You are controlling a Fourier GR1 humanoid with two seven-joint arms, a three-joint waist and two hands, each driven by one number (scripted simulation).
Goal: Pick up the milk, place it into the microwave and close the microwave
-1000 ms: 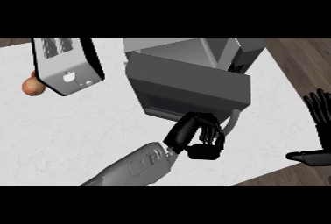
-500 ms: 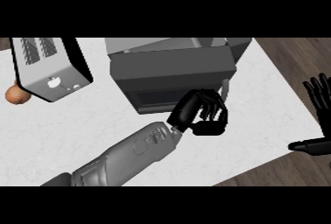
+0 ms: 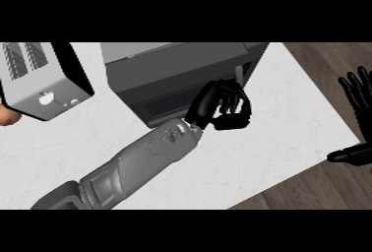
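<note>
The grey left forearm (image 3: 138,165) comes in from the lower edge of the view, in front of the microwave (image 3: 174,69) and to its left, and it goes slantwise up toward the front of the microwave over the white marbled counter (image 3: 283,133). To the right of the microwave, well apart from it and past the counter's edge, the right hand (image 3: 357,93) rests with its fingers straight, spread and pointing up, and its thumb stands out to the side lower down. The left hand (image 3: 222,106) is at the front right corner of the microwave, against its dark front face; the fingers are curled together toward the palm, and I see nothing between them. The microwave is a dark grey box, and its front with the darker window looks toward the near edge. Where the milk is I cannot tell, no part of it shows. To the left of the microwave, just beside it, stands a silver toaster (image 3: 40,81) with a black side, and at the far left edge a small orange-brown thing (image 3: 6,118) is cut off by the view
</note>
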